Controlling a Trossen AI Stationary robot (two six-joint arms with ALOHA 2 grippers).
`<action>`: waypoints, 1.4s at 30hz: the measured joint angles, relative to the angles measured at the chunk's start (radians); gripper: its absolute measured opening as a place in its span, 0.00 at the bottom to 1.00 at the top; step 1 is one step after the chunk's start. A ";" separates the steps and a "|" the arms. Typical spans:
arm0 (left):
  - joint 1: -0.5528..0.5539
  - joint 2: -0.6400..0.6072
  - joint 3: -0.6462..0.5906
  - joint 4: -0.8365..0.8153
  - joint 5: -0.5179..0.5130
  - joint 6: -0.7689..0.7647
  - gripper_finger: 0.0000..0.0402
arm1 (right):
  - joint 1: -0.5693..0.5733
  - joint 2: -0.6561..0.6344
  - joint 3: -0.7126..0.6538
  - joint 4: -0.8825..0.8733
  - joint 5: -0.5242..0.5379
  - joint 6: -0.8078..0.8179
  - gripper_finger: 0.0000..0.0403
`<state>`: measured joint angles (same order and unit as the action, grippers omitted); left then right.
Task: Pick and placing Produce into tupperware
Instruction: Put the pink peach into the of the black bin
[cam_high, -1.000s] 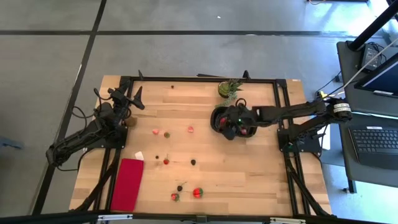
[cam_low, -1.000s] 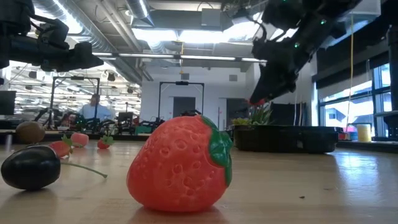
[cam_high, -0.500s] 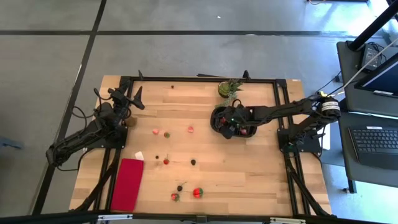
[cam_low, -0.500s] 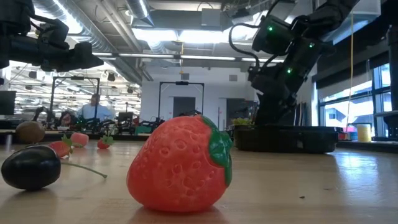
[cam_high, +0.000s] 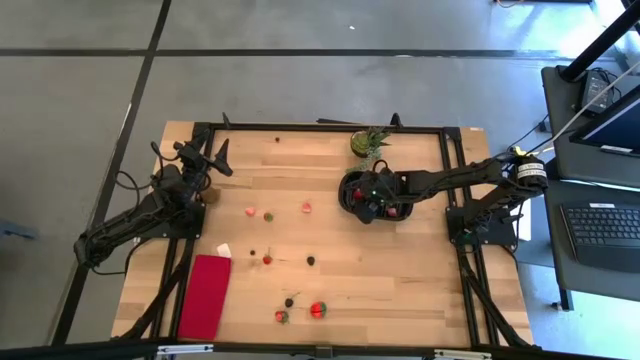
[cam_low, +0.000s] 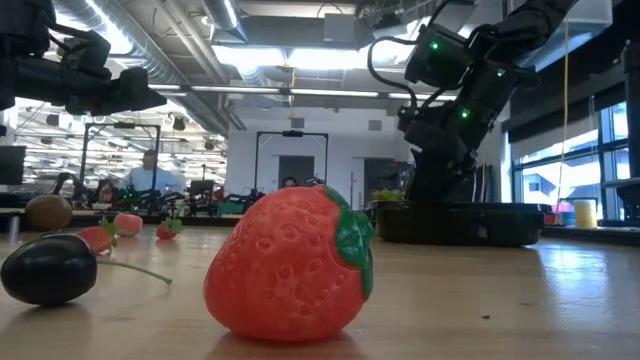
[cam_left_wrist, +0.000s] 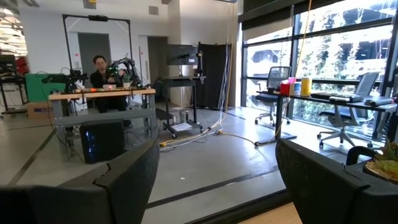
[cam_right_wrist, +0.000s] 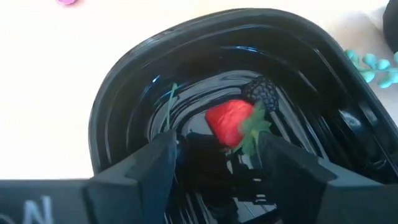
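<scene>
Black oval tupperware (cam_high: 352, 190) sits on the wooden table (cam_high: 400, 290), with the right claw (cam_right_wrist: 217, 152) lowered into it.

Nearest in the low view lies a big red strawberry (cam_low: 290, 262), with more produce scattered behind it. Farther off, the right claw's fingers (cam_right_wrist: 140, 168) stand spread, empty, over a strawberry (cam_right_wrist: 231, 121) and a dark berry (cam_right_wrist: 261, 94) inside the tupperware. The left claw (cam_left_wrist: 214, 180) waits spread at the table's left edge.
</scene>
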<state>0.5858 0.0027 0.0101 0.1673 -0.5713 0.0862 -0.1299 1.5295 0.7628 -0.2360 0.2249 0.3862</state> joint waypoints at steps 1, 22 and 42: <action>0.000 0.000 0.000 0.000 0.000 0.000 0.79 | 0.000 0.000 0.000 0.014 0.000 -0.002 0.58; 0.000 0.000 0.000 0.000 0.000 0.000 0.79 | 0.033 0.090 0.131 0.502 -0.036 -0.315 0.57; 0.000 0.000 0.000 -0.001 0.000 0.000 0.79 | 0.056 0.490 0.222 0.835 -0.201 -0.340 0.56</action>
<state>0.5861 0.0025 0.0103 0.1663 -0.5710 0.0860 -0.0740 2.0194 0.9844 0.5992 0.0235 0.0460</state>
